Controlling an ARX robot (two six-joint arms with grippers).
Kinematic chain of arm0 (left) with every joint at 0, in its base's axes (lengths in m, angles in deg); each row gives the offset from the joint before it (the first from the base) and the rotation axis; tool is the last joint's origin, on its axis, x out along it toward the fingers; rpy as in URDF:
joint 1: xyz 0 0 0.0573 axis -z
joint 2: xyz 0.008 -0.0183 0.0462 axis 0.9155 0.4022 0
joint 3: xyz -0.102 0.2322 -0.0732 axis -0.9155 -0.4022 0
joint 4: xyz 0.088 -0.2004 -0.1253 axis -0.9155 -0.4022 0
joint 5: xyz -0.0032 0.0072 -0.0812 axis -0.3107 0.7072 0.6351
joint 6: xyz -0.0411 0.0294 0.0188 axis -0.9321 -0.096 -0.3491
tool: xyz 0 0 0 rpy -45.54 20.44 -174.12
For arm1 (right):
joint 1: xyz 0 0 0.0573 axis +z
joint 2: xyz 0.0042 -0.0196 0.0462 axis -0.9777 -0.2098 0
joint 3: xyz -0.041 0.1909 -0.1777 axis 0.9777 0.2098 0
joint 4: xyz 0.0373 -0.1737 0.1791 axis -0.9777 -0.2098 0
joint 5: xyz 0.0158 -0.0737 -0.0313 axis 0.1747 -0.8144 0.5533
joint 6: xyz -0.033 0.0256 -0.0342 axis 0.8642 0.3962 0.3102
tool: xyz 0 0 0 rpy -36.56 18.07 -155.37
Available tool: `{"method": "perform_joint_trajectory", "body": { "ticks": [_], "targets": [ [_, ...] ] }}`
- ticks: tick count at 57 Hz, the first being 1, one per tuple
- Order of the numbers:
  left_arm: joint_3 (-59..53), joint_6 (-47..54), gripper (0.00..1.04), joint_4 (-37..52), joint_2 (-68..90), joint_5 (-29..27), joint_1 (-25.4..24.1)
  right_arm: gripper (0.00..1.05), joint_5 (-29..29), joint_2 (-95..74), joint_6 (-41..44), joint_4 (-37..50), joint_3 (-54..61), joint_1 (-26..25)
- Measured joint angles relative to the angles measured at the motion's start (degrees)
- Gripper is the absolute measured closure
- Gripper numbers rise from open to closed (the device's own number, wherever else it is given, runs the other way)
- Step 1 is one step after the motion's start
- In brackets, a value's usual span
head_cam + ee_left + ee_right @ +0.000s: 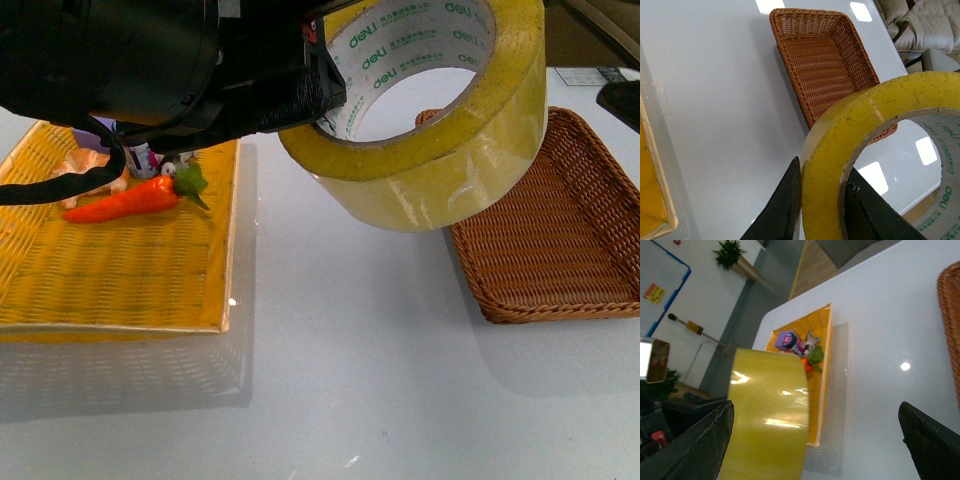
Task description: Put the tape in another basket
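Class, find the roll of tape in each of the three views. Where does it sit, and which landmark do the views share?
Front view: the tape is upper centre-right, held aloft.
Left wrist view: lower right, its wall gripped by the left pincer.
Right wrist view: lower left, in the foreground.
Shared landmark: the brown basket, seen in all three.

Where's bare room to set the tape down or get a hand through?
Free: the floor of the brown basket, bare wherever visible; the table strip between it and the yellow tray; the table in front of both; the tray's near half. Crowded: the tray's far end, around the carrot.
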Motion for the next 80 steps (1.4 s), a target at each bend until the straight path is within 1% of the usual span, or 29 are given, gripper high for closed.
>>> {"method": "perform_joint_trajectory", "body": {
  "ticks": [16,18,21,33,35,42,45,47,53,57,58,62,67,69,71,75,80],
  "targets": [
    [0.04,-0.92,0.89,-0.15,0.00,1.20,0.00,0.09,0.33,-5.97,-2.25,4.46,-1.31,5.20],
    [0.04,-0.96,0.90,-0.15,0.00,1.25,0.00,0.14,0.13,-6.45,-2.43,4.59,-1.40,5.79],
    [0.04,-1.14,0.90,-0.15,0.00,1.46,0.00,0.24,-0.09,-6.88,-2.60,4.94,-1.40,6.25],
    [0.04,-1.53,0.90,-0.02,-0.09,2.05,0.00,0.54,-0.61,-7.34,-4.44,5.51,-1.40,6.71],
    [0.04,-1.55,0.90,0.04,-0.09,2.10,0.00,0.57,-0.70,-7.34,-5.14,5.70,-1.40,6.71],
    [0.04,-1.55,0.89,0.57,-0.17,2.14,-0.09,0.58,-0.77,-7.34,-5.90,6.01,-1.40,6.71],
    [0.04,-1.86,0.80,0.92,-0.35,2.32,-0.24,0.58,-0.72,-7.30,-5.90,6.03,-1.40,6.71],
    [0.04,-2.03,0.77,1.16,-0.50,2.32,-0.31,0.58,-0.68,-7.30,-5.81,6.03,-1.40,6.71],
    [0.04,-2.16,0.61,1.90,-2.01,1.79,-0.55,0.59,-0.46,-7.30,-5.66,5.66,-1.33,6.69],
    [-0.07,-2.12,0.48,2.16,-3.58,1.09,-0.79,0.59,-0.46,-7.26,-5.66,5.62,-1.31,6.40],
    [-0.26,-2.08,0.43,2.34,-4.39,0.81,-0.92,0.59,-0.33,-7.21,-5.66,5.57,-1.33,6.14],
    [-1.11,-1.86,0.29,2.64,-6.67,0.28,-1.53,0.59,-0.02,-7.19,-5.66,5.49,-1.31,5.22],
    [-2.10,-1.66,0.16,2.71,-8.94,0.04,-2.38,0.59,0.52,-7.19,-5.66,5.40,-1.27,3.85],
    [-2.73,-1.66,0.09,2.89,-10.32,0.07,-3.13,0.59,0.94,-7.19,-5.66,5.40,-1.20,2.82],
    [-3.23,-1.68,0.07,2.89,-11.43,0.11,-3.80,0.59,1.40,-7.19,-5.66,5.40,-1.11,1.95],
    [-4.09,-1.95,0.10,2.91,-13.70,0.24,-5.38,0.59,2.34,-7.21,-5.66,5.42,-0.96,0.02],
    [-4.48,-1.99,0.09,3.02,-15.47,0.22,-6.69,0.59,3.85,-7.37,-5.66,5.68,-0.76,-2.99]
  ]
}}
